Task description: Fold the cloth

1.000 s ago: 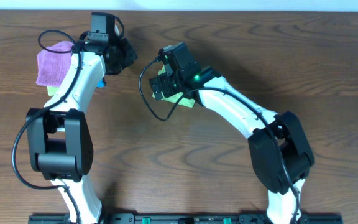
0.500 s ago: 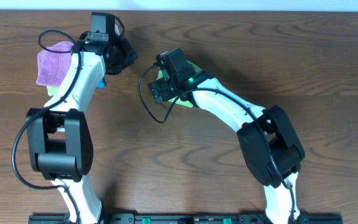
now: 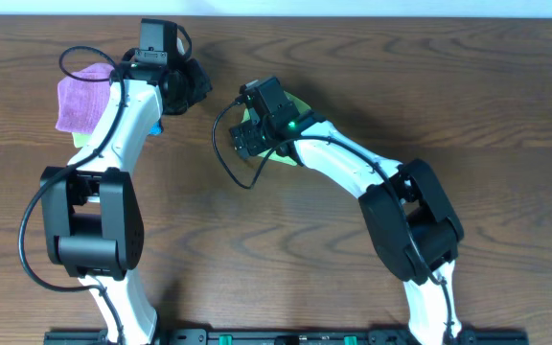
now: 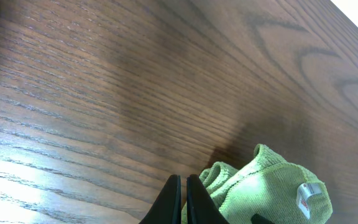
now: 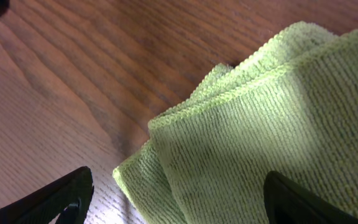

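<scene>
The cloth lay bunched near the counter's far edge, just beneath the right gripper, spread wide, while the left gripper was pressed together.

From above, the right arm hides most of the cloth. The left wrist view cuts it off at the bottom, and its tag is too small to read.

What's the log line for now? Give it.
left gripper: shut, empty | right gripper: open, over cloth | cloth: layered, on table
</scene>
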Motion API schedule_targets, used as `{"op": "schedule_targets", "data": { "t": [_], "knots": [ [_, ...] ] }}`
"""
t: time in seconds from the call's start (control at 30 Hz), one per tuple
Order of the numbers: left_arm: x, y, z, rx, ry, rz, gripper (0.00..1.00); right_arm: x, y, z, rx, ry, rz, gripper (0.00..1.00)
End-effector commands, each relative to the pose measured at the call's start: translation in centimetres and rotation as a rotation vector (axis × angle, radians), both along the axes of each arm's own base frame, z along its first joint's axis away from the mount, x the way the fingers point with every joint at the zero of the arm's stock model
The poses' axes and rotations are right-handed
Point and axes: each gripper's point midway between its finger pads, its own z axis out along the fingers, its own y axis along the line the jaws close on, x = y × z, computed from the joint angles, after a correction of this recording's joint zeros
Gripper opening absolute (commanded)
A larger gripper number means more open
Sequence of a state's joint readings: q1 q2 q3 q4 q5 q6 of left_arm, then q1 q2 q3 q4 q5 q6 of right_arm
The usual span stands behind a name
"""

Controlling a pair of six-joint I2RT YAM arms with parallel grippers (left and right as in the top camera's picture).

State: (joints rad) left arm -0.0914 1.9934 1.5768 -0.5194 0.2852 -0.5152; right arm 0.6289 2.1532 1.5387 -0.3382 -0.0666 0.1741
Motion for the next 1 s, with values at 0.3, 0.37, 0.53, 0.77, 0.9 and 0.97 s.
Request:
{"op": "schedule_targets", "data": {
  "t": [0.3,0.37,0.53,0.77,0.9,0.97],
  "knots": [
    [-0.1,0.3,1.0,0.005,-0.024,-0.013,0.07,0.3,0.5,-1.0,-0.014,-0.006,0.011,0.83],
    [-0.1,0.3,1.0,0.005,-0.024,-0.013,0.07,0.1,0.4,-1.6,-0.022,0.005,0.011,0.83],
    [-0.2,0.3,1.0,0.005,-0.024,-0.013,0.07,0.0,0.6,-2.1,-0.027,0.011,0.015,0.81],
    [-0.2,0.3,1.0,0.005,-0.024,-0.013,0.07,0.1,0.8,-2.0,-0.02,0.002,0.017,0.77],
    [-0.2,0.3,1.0,0.005,-0.024,-0.013,0.08,0.1,0.8,-2.0,-0.02,0.002,0.017,0.8],
    [-0.2,0.3,1.0,0.005,-0.023,-0.013,0.08,0.1,0.8,-2.0,-0.02,0.002,0.017,0.82]
  ]
}}
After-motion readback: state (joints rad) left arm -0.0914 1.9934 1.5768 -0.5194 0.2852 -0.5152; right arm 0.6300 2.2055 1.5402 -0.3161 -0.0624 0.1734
